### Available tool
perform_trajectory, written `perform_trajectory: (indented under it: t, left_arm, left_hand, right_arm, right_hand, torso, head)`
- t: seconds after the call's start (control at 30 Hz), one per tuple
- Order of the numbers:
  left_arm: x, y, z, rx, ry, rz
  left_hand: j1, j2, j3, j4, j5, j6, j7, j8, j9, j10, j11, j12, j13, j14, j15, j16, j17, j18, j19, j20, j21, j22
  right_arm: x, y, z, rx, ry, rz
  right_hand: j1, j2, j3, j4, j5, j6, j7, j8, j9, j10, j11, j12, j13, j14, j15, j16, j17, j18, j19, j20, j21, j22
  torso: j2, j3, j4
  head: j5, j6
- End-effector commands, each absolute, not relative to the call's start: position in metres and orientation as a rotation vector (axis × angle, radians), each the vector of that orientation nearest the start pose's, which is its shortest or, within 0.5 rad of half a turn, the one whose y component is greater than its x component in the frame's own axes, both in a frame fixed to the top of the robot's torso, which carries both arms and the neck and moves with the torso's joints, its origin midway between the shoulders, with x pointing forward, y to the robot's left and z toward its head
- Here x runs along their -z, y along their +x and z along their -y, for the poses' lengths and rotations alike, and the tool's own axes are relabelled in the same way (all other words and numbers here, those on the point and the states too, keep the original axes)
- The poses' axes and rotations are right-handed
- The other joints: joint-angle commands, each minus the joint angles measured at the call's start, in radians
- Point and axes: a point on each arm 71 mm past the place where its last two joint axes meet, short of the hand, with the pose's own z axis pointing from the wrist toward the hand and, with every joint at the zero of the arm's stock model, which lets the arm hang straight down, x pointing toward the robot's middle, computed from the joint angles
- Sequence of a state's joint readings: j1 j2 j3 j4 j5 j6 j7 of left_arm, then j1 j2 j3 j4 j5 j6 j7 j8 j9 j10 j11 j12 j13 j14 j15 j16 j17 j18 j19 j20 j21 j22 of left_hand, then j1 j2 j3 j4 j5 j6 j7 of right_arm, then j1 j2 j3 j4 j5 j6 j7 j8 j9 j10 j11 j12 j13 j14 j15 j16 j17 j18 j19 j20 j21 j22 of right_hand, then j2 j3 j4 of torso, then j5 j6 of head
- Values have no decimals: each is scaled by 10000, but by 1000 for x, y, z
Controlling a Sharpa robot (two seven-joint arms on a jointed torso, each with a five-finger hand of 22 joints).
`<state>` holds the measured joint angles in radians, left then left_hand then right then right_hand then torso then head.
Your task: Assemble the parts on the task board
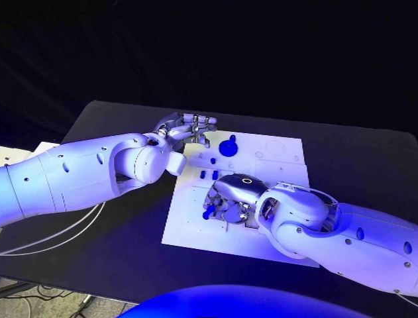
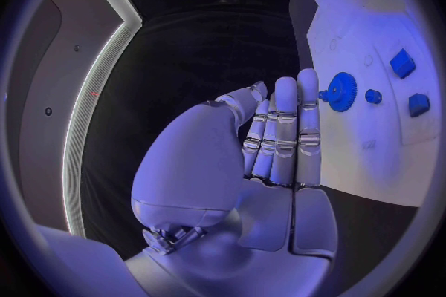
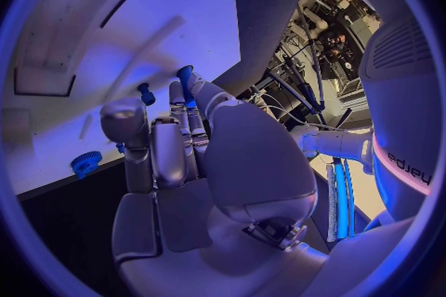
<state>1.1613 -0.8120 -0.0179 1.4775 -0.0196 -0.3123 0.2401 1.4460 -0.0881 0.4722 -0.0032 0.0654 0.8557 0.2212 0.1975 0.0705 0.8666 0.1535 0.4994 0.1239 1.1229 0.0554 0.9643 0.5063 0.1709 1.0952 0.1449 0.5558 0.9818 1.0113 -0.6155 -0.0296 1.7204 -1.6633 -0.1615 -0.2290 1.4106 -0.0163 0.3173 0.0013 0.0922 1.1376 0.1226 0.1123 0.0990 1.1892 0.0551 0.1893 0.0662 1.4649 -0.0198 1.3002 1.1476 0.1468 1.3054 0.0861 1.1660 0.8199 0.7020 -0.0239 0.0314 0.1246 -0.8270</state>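
The task board lies mid-surface. My right robot hand hovers over its near half, pinching a small blue part in its fingertips. My left robot hand hovers at the board's far left corner, fingers straight, holding nothing. A blue gear sits just beside it, with two blue pegs mid-board.
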Motion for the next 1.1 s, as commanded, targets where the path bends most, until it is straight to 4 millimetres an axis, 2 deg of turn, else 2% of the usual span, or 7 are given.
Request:
perform_trajectory:
  t: [0.03,0.5,0.6,0.7,0.77,0.9,1.1]
  left_arm:
    - [202,493,-205,14629,-12103,-15616]
    - [202,493,-204,14636,-12104,-15635]
    - [202,493,-203,14640,-12103,-15638]
    - [202,493,-203,14642,-12100,-15633]
    - [202,494,-203,14641,-12100,-15631]
    - [202,494,-203,14633,-12104,-15634]
    - [203,494,-202,14630,-12119,-15680]
  left_hand:
    - [-36,28,-43,-26,33,-63,107,37,14,-59,-22,19,-15,-57,-11,47,-10,115,0,33,32,2]
    - [-36,28,-43,-26,33,-63,107,37,14,-59,-22,19,-15,-57,-11,47,-10,115,0,33,32,2]
    - [-36,28,-43,-26,33,-63,107,37,14,-59,-22,19,-15,-57,-11,47,-10,115,0,33,32,2]
    - [-36,28,-43,-26,33,-63,107,37,14,-59,-22,19,-15,-57,-11,47,-10,115,0,33,32,2]
    - [-36,28,-43,-26,33,-63,107,37,14,-59,-22,19,-15,-57,-11,47,-10,115,0,33,32,2]
    - [-33,24,-44,-34,33,-71,107,49,14,-66,-21,30,-16,-63,-11,49,-13,116,-3,34,32,2]
    - [-27,15,-48,-51,33,-92,109,74,14,-86,-19,53,-19,-77,-11,53,-21,117,-11,34,31,2]
  right_arm:
    - [239,378,40,-8643,-5169,-18189]
    - [238,375,33,-8705,-5137,-18203]
    - [240,375,32,-8618,-5198,-18356]
    - [241,374,32,-8656,-5140,-18405]
    - [242,374,32,-8730,-5081,-18376]
    - [241,373,31,-8921,-4969,-18259]
    - [238,372,30,-9224,-4639,-17934]
  right_hand:
    - [-56,2,64,-1,24,59,-2,14,11,34,29,-38,11,380,-39,24,12,-148,-21,-40,5,9]
    - [-219,-95,16,60,52,22,11,-7,13,29,46,-84,14,375,-26,20,-12,-138,-54,-32,-17,-39]
    - [-372,-229,-49,129,72,-250,121,-159,-48,-186,135,-219,-9,388,47,83,70,-125,-137,5,-93,-163]
    - [-472,-439,-108,156,203,-807,350,-461,-184,-863,362,-551,-46,248,238,-133,-254,-55,-425,108,-400,-647]
    - [-503,-551,-165,151,339,-1096,447,-508,-257,-1248,489,-684,-37,118,341,-299,-499,1,-636,197,-618,-978]
    - [-507,-632,-242,129,484,-1279,491,-497,-295,-1477,557,-689,-22,29,391,-380,-638,43,-768,274,-744,-1163]
    - [-530,-710,-379,114,570,-1545,556,-502,-326,-1751,612,-662,-17,-42,443,-429,-749,71,-837,332,-826,-1287]
  torso:
    - [2,3,5]
    - [-3,-7,3]
    - [-4,-13,11]
    - [-4,-9,18]
    - [-3,-4,14]
    - [-6,-3,-8]
    - [-6,3,4]
  head:
    - [7,-24]
    - [-8,-56]
    - [-18,-57]
    - [-28,-49]
    - [-19,-60]
    - [2,-66]
    - [-7,-78]
